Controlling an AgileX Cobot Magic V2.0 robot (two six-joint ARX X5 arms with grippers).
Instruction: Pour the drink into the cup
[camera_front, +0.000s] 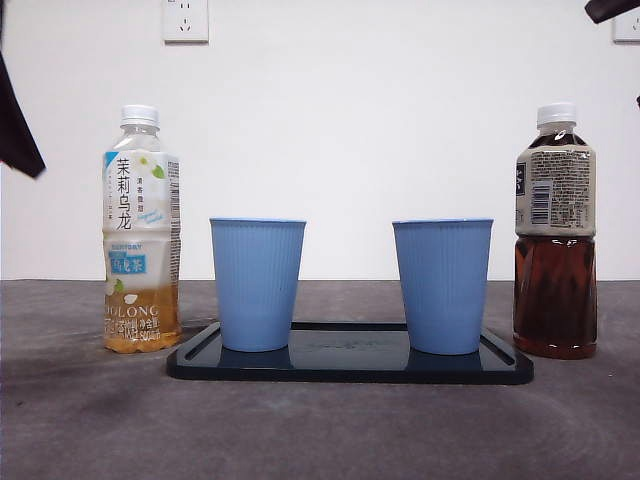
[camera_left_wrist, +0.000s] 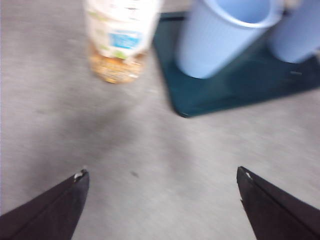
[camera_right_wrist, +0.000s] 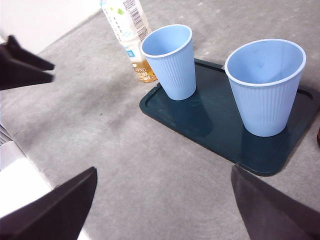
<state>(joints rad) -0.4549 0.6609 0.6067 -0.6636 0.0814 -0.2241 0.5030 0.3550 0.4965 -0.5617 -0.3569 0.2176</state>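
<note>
The front view alone shows the dark tea bottle (camera_front: 556, 232) right of the tray (camera_front: 350, 364) with its two blue cups (camera_front: 257, 284), while the wrist views show the left gripper (camera_left_wrist: 162, 175) spread wide near the oolong bottle (camera_left_wrist: 120, 37) and the right gripper (camera_right_wrist: 165, 172) likewise agape, holding nothing.
</note>
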